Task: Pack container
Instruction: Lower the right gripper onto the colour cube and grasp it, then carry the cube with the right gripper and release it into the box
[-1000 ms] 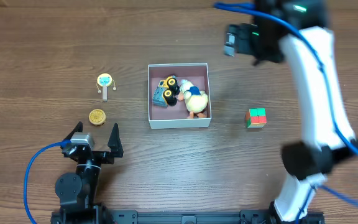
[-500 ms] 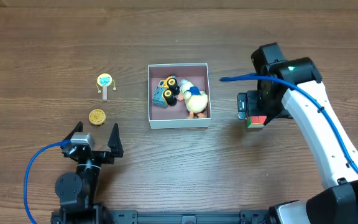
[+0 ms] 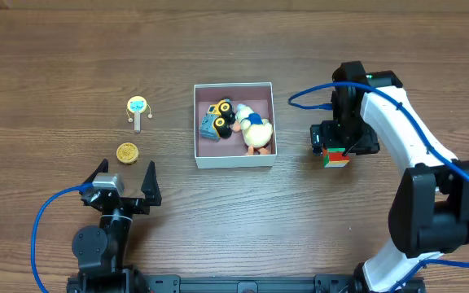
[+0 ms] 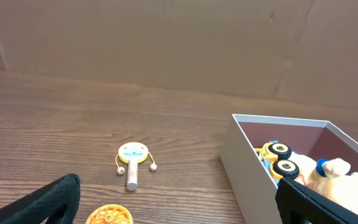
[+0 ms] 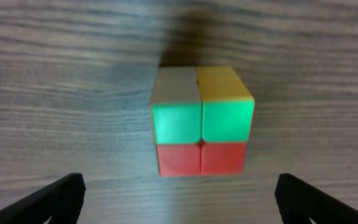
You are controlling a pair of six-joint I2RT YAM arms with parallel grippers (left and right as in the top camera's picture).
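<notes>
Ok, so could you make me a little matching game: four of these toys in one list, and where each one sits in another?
1. cube
2. toy truck
3. gold disc
4. little drum

A. inside the container
B. left of the container, lower in the overhead view
C. on the table, right of the container
D. left of the container, higher in the overhead view

Pairs: 1-C, 2-A, 3-B, 4-D

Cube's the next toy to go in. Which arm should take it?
Right. The right gripper hangs directly over the cube, fingers open on either side of it in the wrist view. The left gripper sits open beyond the container, near the yellow disc.
</notes>
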